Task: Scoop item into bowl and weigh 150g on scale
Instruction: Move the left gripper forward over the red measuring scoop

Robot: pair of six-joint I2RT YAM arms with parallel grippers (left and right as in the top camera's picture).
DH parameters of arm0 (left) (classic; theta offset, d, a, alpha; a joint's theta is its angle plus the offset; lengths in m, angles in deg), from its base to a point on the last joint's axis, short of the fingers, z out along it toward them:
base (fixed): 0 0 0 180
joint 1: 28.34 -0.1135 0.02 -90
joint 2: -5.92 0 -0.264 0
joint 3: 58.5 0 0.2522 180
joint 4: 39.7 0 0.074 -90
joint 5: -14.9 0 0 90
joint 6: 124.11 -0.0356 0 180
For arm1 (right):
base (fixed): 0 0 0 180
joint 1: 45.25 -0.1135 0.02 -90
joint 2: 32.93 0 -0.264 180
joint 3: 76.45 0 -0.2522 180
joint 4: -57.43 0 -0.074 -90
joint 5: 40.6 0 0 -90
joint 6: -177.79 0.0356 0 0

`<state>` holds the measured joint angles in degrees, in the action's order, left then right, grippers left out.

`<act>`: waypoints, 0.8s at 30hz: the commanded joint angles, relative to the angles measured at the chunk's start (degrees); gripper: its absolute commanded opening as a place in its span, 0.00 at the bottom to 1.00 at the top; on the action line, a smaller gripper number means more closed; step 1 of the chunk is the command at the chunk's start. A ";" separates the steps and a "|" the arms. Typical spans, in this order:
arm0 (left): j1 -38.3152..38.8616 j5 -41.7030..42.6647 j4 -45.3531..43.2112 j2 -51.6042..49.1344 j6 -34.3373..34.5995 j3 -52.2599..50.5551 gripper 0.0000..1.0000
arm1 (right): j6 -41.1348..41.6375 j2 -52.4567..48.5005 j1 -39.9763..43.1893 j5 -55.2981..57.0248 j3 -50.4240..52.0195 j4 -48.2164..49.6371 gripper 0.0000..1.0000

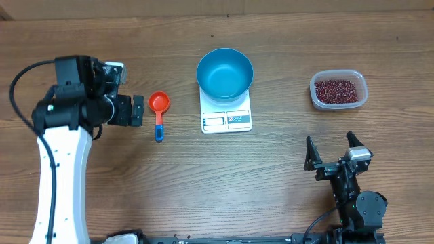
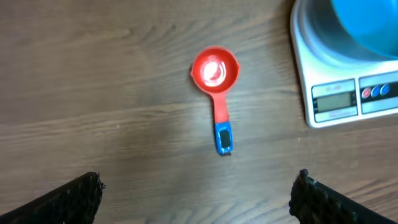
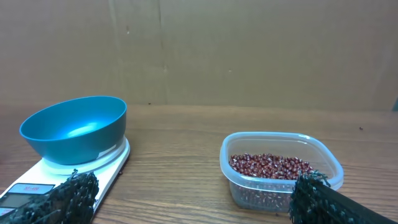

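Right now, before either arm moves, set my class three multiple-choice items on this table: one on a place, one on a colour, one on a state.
1. Where are the beans? A in the bowl; B in the clear container; C on the scale.
2. What colour is the scoop cup? A green; B orange-red; C white.
3. The bowl is: A empty; B half full; C overturned.
Key: B, they lie in the container; B, the cup is orange-red; A, its blue inside is bare.
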<state>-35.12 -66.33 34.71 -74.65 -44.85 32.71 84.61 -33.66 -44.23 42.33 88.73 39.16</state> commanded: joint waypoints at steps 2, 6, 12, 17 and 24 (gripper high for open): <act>0.04 0.24 1.01 -5.27 -1.11 1.73 0.99 | 0.35 0.57 -0.31 0.42 0.61 0.28 1.00; 0.04 0.22 -0.20 -9.25 -1.11 1.73 1.00 | 0.35 0.57 -0.31 0.42 0.61 0.28 1.00; 0.07 0.33 -4.17 -16.11 -1.03 1.73 1.00 | 0.35 0.57 -0.33 0.42 0.61 0.28 1.00; 0.48 -0.17 -5.16 -20.26 -1.05 2.69 1.00 | 0.35 0.57 -0.31 0.42 0.61 0.28 1.00; 1.29 -0.37 -3.04 -25.29 -1.05 9.35 1.00 | 0.35 0.57 -0.31 0.42 0.61 0.28 1.00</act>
<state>-34.66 -66.52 30.64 -97.89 -44.85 37.43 84.61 -33.66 -44.21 42.33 88.73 39.16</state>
